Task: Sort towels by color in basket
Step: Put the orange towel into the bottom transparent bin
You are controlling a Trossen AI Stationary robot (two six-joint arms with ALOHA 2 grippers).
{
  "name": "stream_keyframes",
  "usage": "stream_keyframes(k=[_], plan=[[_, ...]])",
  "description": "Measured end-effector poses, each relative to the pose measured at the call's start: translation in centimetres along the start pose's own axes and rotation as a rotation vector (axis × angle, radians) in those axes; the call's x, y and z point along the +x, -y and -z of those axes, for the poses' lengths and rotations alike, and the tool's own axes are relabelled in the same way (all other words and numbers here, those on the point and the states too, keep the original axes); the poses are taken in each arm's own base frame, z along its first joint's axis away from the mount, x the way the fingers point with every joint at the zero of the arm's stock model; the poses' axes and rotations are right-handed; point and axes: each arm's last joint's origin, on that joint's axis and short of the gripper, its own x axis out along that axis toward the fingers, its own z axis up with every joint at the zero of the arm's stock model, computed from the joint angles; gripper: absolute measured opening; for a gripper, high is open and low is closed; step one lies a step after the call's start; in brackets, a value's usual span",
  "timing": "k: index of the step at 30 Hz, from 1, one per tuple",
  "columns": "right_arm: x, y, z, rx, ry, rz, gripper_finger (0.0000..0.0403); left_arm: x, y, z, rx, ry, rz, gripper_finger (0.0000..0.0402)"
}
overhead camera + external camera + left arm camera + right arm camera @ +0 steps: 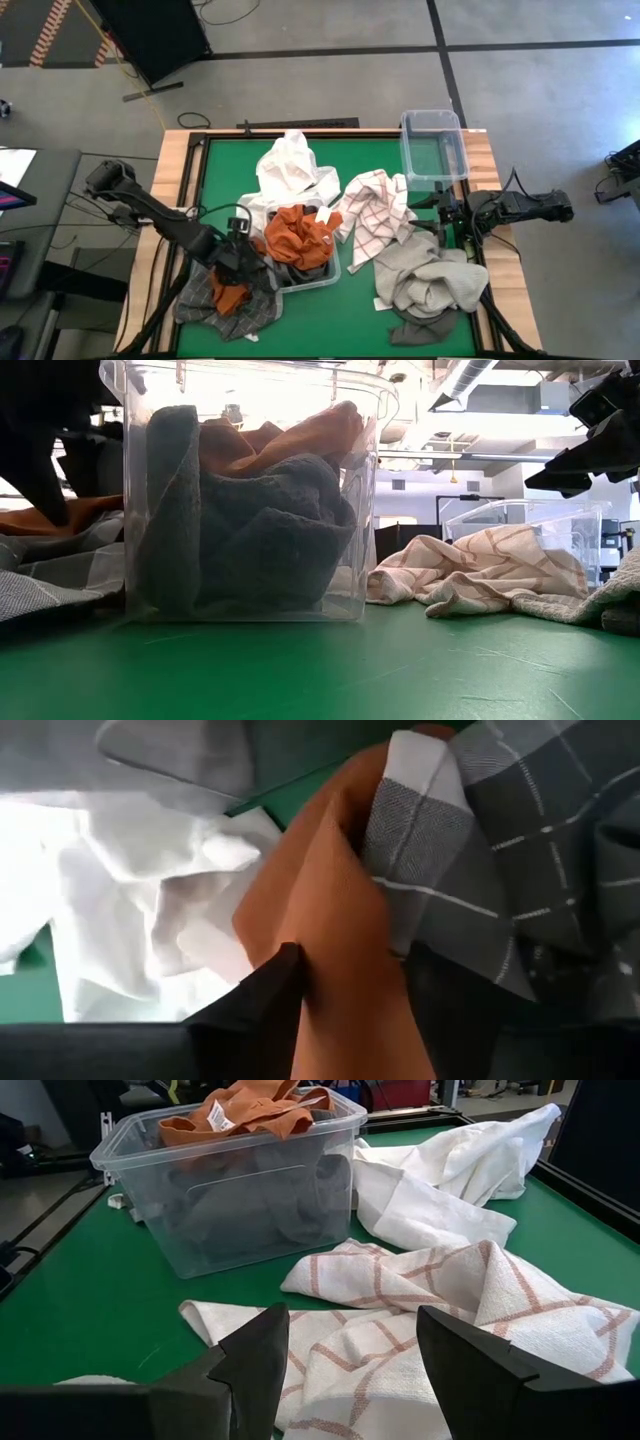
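Observation:
My left gripper (240, 262) is low at the near left, beside the clear bin (305, 270), and is part open around a rust orange towel (230, 293). That towel lies on a dark grey checked towel (255, 312). The bin holds another rust orange towel (298, 235) on top of a dark grey one (250, 530). My right gripper (350, 1345) is open and hovers just over the white towel with red checks (400, 1295), touching nothing. A white towel (290, 170) and a beige-grey towel (430, 278) lie spread on the table. My left gripper has a raised fold of the rust orange towel (345, 920) between its two open fingers (270, 990). It comes slanting down from the table's left. The fold stands up as a ridge between the fingers, next to the checked towel's edge (410, 810). The towel's other end rests on the checked towel.
A second, empty clear bin (433, 145) stands at the far right edge. A dark grey cloth (420, 325) shows under the beige-grey towel at the near right. Bare green table (330, 325) lies in front of the centre bin and along the far left (225, 170).

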Motion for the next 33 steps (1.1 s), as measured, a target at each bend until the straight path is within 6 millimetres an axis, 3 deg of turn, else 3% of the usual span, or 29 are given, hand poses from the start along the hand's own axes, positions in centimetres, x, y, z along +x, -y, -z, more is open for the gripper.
stream_keyframes(k=[8,19,30,33], plan=[[0.0,0.0,0.0,0.000,0.000,0.000,0.0249,0.3,-0.3,-0.1,0.010,-0.022,0.015,0.0097],[0.0,0.0,0.0,0.000,0.000,0.000,0.0249,-1.1,-1.0,0.3,-0.018,0.032,0.034,0.0114],[0.0,0.0,0.0,0.000,0.000,0.000,0.0249,-0.6,-1.2,0.0,-0.014,0.017,0.026,0.0078],[0.0,0.0,0.0,0.000,0.000,0.000,0.0249,-0.5,-1.3,-0.1,-0.003,0.014,0.023,0.0052]])
